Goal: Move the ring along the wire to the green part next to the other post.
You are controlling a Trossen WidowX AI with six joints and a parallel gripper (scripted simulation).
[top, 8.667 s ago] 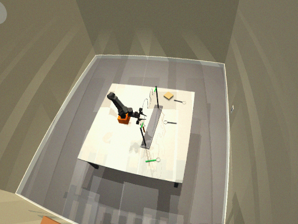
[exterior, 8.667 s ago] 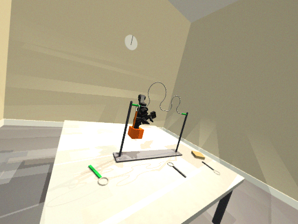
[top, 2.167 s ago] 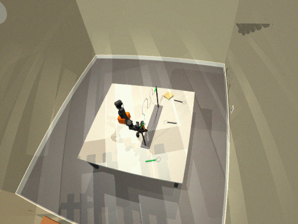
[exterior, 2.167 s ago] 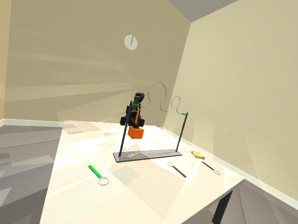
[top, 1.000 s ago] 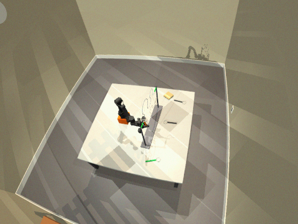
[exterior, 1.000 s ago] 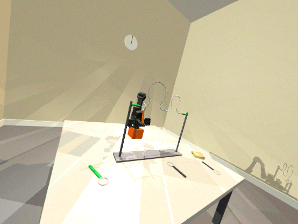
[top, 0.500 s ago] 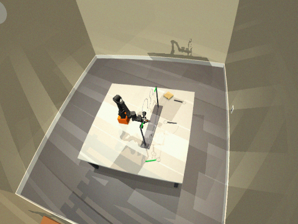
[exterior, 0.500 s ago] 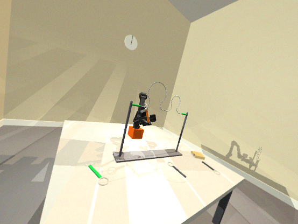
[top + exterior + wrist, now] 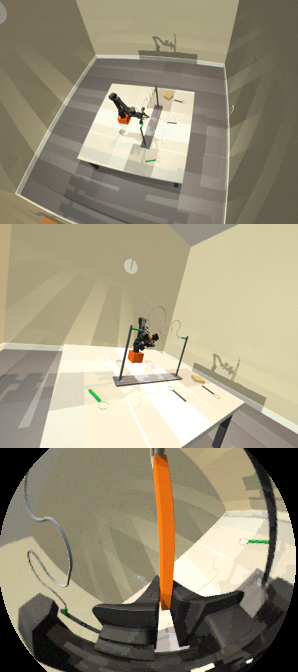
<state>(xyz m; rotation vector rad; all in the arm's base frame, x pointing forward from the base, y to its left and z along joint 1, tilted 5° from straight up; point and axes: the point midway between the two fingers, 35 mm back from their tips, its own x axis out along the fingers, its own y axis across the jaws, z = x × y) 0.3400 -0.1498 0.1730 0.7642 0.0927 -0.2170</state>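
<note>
Gripping one orange handle [image 9: 146, 117] [image 9: 149, 338] [image 9: 165, 533], my gripper [image 9: 147, 117] [image 9: 153, 344] [image 9: 160, 577] has two posts [image 9: 143, 137] [image 9: 125, 353] before it; in the wrist view the handle points to twelve o'clock, one green piece [image 9: 258, 541] at eight.

smooth matt orange handle [image 9: 146, 117] [image 9: 149, 338] [image 9: 165, 533], metallic-looking grey wire [image 9: 166, 316] [image 9: 69, 555], matt black gripper [image 9: 147, 117] [image 9: 153, 344] [image 9: 160, 577], smooth pale tabletop [image 9: 107, 140] [image 9: 67, 418]

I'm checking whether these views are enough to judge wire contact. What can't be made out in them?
- Ring on the orange handle: cut off by the wrist view's top edge; too small in the top and exterior views to tell whether it touches the grey wire.
- Gripper fingertips: too small in the top and exterior views to show their exact grip.
</note>
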